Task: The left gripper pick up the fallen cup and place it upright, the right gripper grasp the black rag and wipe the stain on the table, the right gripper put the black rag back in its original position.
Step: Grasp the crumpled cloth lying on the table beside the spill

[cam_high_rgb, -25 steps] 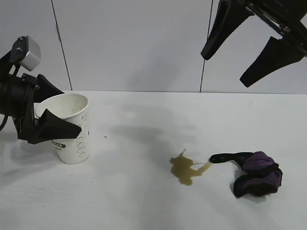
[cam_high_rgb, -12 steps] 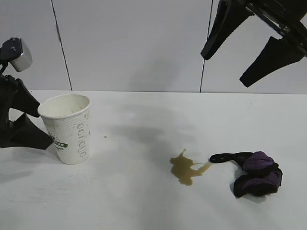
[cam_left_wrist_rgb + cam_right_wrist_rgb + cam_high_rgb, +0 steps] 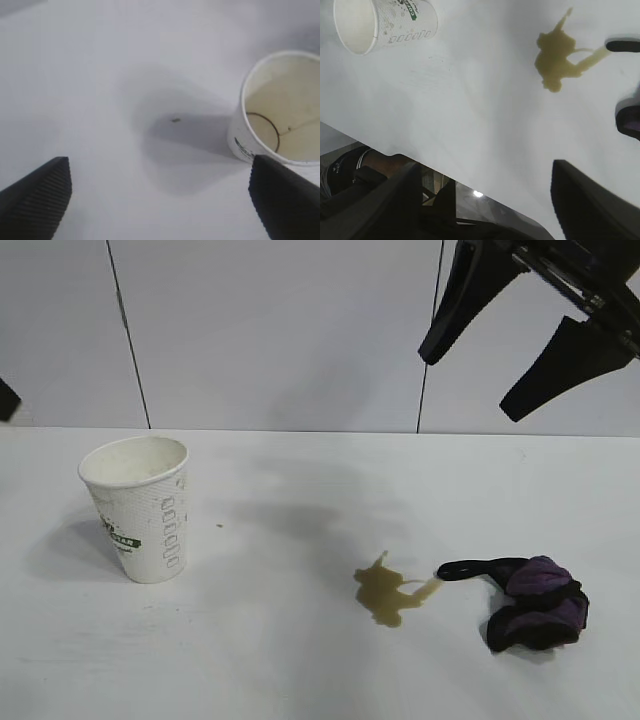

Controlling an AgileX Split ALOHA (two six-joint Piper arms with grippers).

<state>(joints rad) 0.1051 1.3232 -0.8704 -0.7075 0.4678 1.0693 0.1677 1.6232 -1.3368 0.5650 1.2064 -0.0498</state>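
Standing upright on the table [image 3: 300,670], at its left side: cup [image 3: 139,505], mouth up, nothing touching it. Left gripper [image 3: 160,192]: fingers spread wide apart, empty, just above and beside the cup. Right gripper [image 3: 490,345]: raised at upper right, jaws apart, empty. Stain [image 3: 385,592]: right of centre, thin streak touching the tail of the black rag [image 3: 538,605].

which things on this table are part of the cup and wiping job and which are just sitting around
Part of the job:
- cup, upright
- stain
- black rag, its tail reaching the stain
- table
- right end effector, open, above the rag
- left end effector, open, clear of the cup

Just there:
- grey wall panels
- small dark speck near the cup
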